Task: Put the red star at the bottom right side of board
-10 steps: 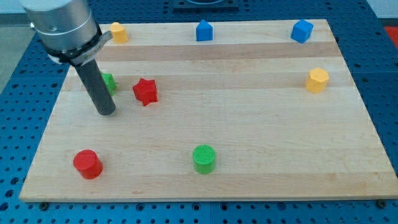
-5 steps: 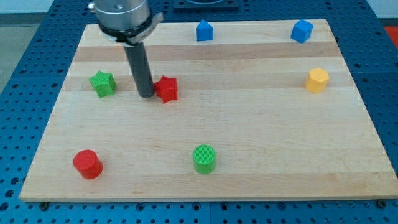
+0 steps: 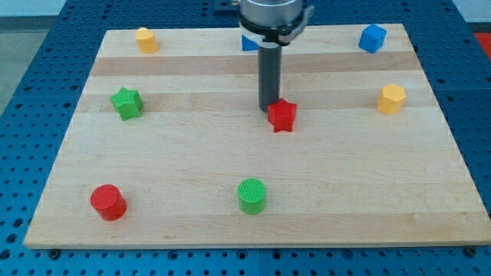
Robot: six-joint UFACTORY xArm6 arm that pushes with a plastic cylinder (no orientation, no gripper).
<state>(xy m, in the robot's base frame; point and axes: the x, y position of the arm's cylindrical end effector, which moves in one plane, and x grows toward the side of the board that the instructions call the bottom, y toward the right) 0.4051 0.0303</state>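
In the camera view, my tip (image 3: 268,108) sits just up and to the view's left of the small red plastic star block (image 3: 282,115), touching or all but touching its upper-left edge. The rod has no gripper, so there are no jaws to be apart or together. The star lies near the middle of the wooden table (image 3: 430,176), and the bottom right corner is down and to the view's right of my tip, so the star is already on the far side for that push.

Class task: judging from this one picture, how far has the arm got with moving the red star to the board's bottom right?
Done: nothing final. In hand: my tip touches the red star from its upper left, mid-board. Left: pushing it to the board's bottom right corner.
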